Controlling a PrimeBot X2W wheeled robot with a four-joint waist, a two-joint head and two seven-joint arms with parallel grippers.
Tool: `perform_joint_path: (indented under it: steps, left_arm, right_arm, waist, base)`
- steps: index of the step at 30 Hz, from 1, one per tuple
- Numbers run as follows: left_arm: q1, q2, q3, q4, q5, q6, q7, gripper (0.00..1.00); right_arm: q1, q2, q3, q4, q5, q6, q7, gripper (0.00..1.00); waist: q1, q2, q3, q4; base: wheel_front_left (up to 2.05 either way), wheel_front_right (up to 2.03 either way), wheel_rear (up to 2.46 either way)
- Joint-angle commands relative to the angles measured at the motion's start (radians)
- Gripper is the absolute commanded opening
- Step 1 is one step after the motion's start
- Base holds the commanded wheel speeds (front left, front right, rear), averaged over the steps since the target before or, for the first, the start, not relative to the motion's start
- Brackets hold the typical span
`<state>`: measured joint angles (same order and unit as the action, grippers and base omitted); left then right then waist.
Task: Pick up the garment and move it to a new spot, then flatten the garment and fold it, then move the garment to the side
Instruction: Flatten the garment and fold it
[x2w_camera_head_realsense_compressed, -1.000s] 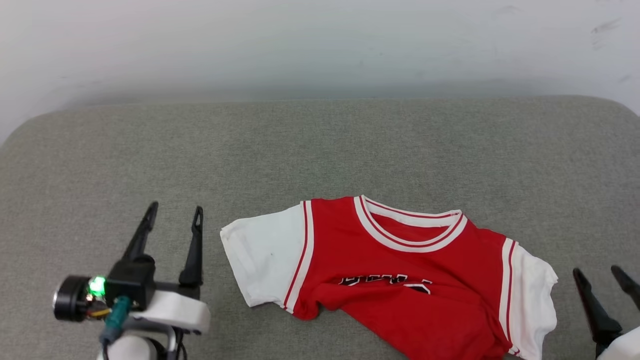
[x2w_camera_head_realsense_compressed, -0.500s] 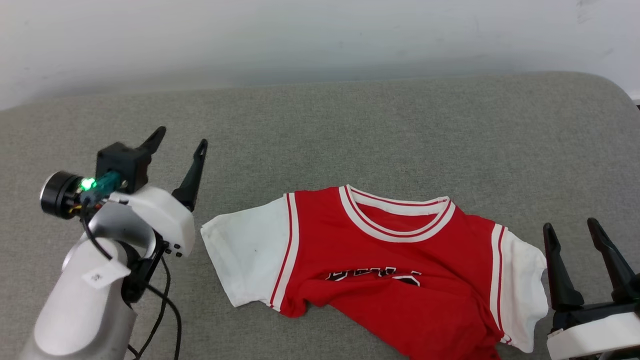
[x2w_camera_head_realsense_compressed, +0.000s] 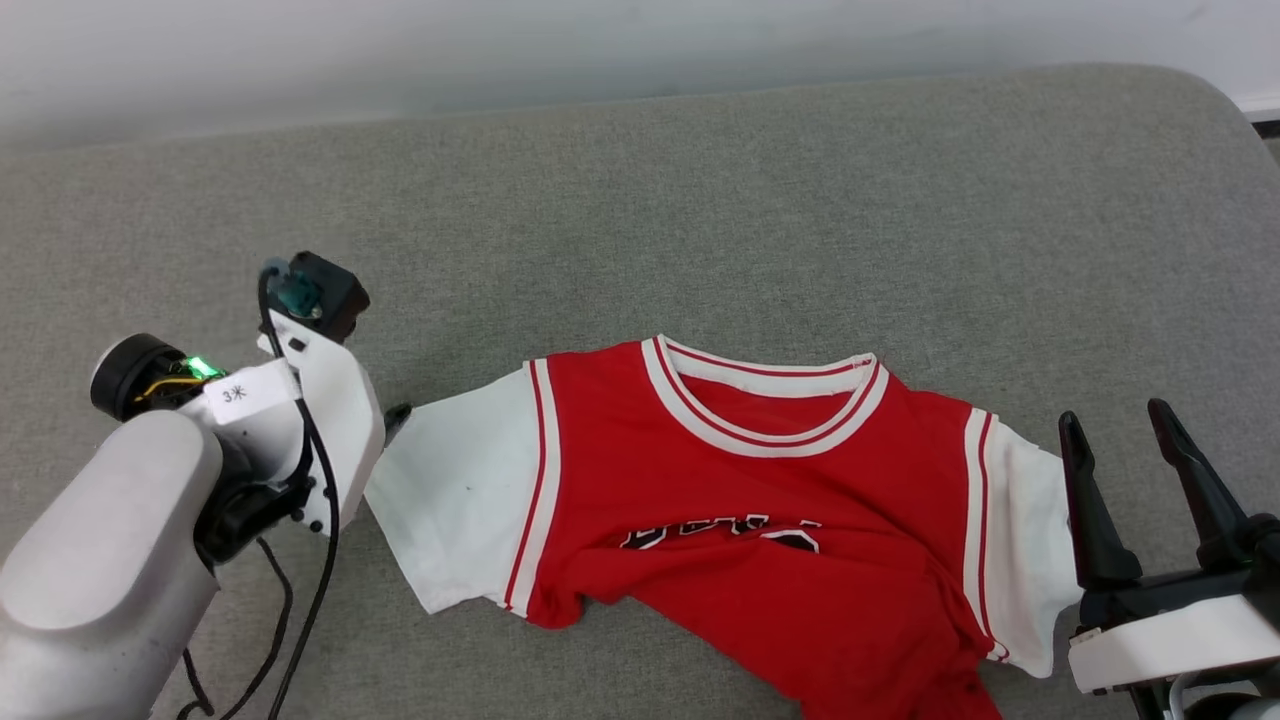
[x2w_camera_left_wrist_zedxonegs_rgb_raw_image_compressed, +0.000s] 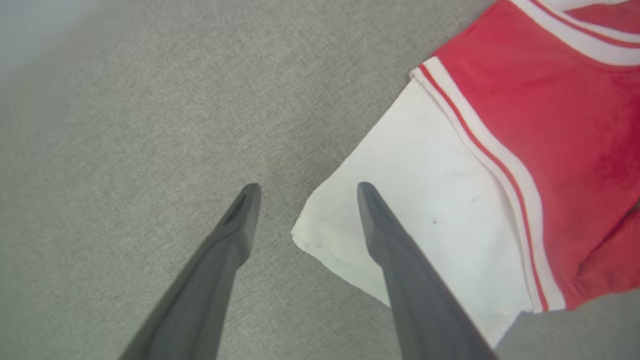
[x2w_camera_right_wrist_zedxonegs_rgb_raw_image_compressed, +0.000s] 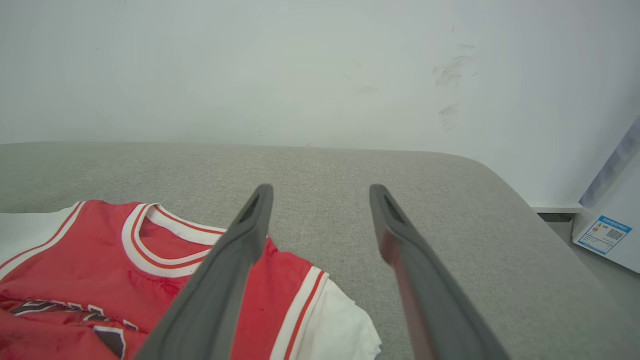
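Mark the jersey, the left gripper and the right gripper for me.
jersey (x2w_camera_head_realsense_compressed: 700, 480), head view, red chest below the collar.
left gripper (x2w_camera_left_wrist_zedxonegs_rgb_raw_image_compressed: 307, 186), left wrist view, midway between its fingertips.
right gripper (x2w_camera_head_realsense_compressed: 1113, 410), head view, midway between its fingertips.

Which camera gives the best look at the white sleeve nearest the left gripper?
The left wrist view: the sleeve is close, its corner between the fingers of the open left gripper. The head view shows the sleeve smaller, one edge behind the arm. The right wrist view catches a sliver.

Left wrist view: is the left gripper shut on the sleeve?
No. The left gripper is open, with one finger over the corner of the white sleeve and the other over the grey cushion.
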<state>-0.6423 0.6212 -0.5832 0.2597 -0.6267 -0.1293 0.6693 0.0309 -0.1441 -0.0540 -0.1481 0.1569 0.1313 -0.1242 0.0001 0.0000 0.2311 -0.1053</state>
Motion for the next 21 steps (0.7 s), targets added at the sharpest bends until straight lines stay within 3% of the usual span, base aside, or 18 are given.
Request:
perform_joint_path:
  steps: [1,6,14,15,16,18,19,21]
  left_arm:
    - [-0.016,0.007,-0.02,0.012,-0.018,0.0,0.018,1.0]
    - [-0.036,0.038,-0.145,0.092,-0.04,0.0,0.045,1.0]
    - [-0.013,0.034,-0.29,0.173,-0.09,-0.002,0.053,1.0]
    - [-0.015,0.037,-0.305,0.172,-0.095,-0.002,0.045,0.35]
    - [-0.022,0.04,-0.31,0.174,-0.097,-0.002,0.021,0.0]
    - [-0.038,0.049,-0.311,0.188,-0.101,0.0,-0.02,0.0]
    - [-0.059,0.055,-0.27,0.201,-0.111,0.001,-0.121,0.0]
    - [-0.059,0.065,-0.245,0.205,-0.111,0.01,-0.188,0.0]
  right_arm:
    - [-0.017,0.003,0.001,0.004,0.002,-0.001,-0.009,1.0]
    - [-0.046,0.001,0.015,0.015,0.007,-0.001,-0.012,1.0]
    - [-0.059,-0.006,0.017,0.027,0.009,-0.001,-0.013,1.0]
    - [-0.059,-0.007,0.015,0.029,0.01,-0.001,-0.013,1.0]
    - [-0.058,-0.008,0.013,0.031,0.01,-0.001,-0.012,1.0]
    - [-0.052,-0.011,0.009,0.035,0.013,-0.001,-0.008,1.0]
    - [-0.045,-0.024,-0.01,0.041,0.017,-0.001,-0.003,1.0]
    - [-0.036,-0.036,-0.025,0.046,0.019,-0.001,0.008,1.0]
  waist:
    - [-0.0001,0.0,0.011,-0.005]
    - [-0.0001,0.0,0.049,-0.02]
    - [-0.0001,0.0,0.063,-0.025]
    - [-0.0001,0.0,0.062,-0.024]
    - [-0.0001,0.0,0.059,-0.023]
    - [-0.0001,0.0,0.05,-0.019]
    - [-0.0001,0.0,0.027,-0.009]
    - [-0.0001,0.0,0.008,-0.001]
  base:
    - [0.0,0.0,0.0]
    - [0.0,0.0,0.0]
    - [0.0,0.0,0.0]
    - [0.0,0.0,0.0]
    - [0.0,0.0,0.0]
    - [0.0,0.0,0.0]
    - [0.0,0.0,0.0]
    - [0.0,0.0,0.0]
